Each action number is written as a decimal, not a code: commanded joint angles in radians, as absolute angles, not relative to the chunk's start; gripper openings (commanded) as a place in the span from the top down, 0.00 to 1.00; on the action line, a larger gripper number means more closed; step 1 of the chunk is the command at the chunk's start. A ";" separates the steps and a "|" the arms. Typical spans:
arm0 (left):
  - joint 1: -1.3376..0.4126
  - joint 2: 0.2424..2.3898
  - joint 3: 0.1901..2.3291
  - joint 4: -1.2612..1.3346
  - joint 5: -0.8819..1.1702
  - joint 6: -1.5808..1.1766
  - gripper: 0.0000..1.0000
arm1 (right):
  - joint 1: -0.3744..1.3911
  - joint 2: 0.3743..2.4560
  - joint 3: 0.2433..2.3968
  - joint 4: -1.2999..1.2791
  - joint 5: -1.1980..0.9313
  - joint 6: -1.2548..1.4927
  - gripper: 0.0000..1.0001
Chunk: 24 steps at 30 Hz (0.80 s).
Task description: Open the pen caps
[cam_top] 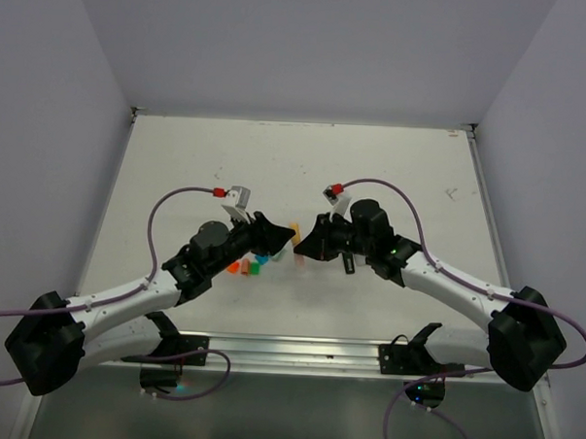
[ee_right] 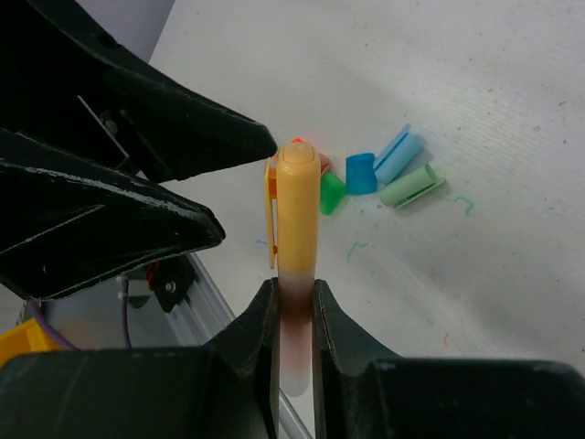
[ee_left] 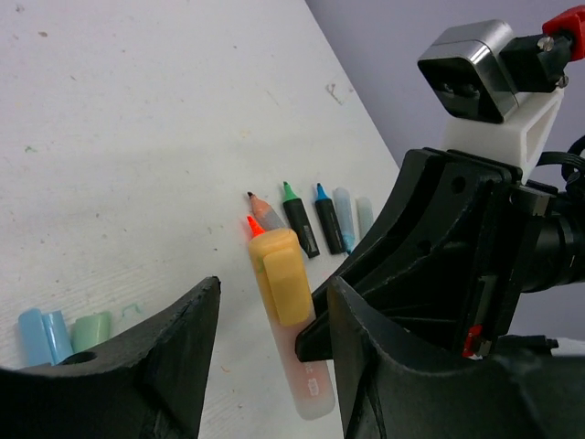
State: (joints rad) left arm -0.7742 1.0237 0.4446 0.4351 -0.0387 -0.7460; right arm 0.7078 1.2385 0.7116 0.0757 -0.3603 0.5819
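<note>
Right hand point(ee_right: 294, 306) pinching pale marker point(ee_right: 294, 352) (yellow cap point(ee_right: 297, 206) still on), left hand point(ee_left: 272, 306) spread just beside the cap

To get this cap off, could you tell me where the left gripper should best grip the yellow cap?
I'd grip the yellow cap across its smooth sides, clear of the clip, bringing the left gripper in from the side across the marker, whose body the right gripper clamps below.

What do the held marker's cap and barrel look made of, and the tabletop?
Orange-yellow cap: likely opaque plastic, smooth with a soft sheen and a moulded clip. Marker barrel: translucent frosted plastic, pinkish colour showing through. Tabletop: white, matte, fine-grained texture with pen marks; laminate or painted board, cannot tell.
</note>
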 commanded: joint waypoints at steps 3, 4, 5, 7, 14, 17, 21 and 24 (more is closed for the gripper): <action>-0.767 1.042 0.436 0.535 0.077 -0.696 0.45 | 0.713 1.207 0.693 0.162 -0.532 0.545 1.00; -0.765 1.043 0.431 0.552 0.089 -0.696 0.45 | 0.713 1.212 0.693 0.163 -0.538 0.546 1.00; -0.765 1.043 0.425 0.570 0.118 -0.695 0.44 | 0.712 1.212 0.698 0.161 -0.543 0.546 1.00; -0.761 1.049 0.411 0.615 0.146 -0.693 0.44 | 0.712 1.209 0.695 0.160 -0.545 0.548 1.00; -0.749 1.068 0.396 0.663 0.210 -0.693 0.46 | 0.713 1.213 0.689 0.204 -0.563 0.563 1.00; -0.744 1.080 0.388 0.682 0.230 -0.698 0.48 | 0.713 1.221 0.686 0.224 -0.575 0.574 1.00; -0.732 1.091 0.382 0.698 0.252 -0.706 0.64 | 0.712 1.232 0.687 0.222 -0.578 0.572 1.00; -0.726 1.095 0.379 0.701 0.259 -0.707 0.87 | 0.713 1.230 0.684 0.225 -0.569 0.571 1.00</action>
State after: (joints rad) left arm -0.7330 1.0885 0.3901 0.6415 0.2054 -0.7250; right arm 0.7090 1.2373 0.6926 0.1715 -0.5518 0.5655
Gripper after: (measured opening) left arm 0.339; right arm 0.147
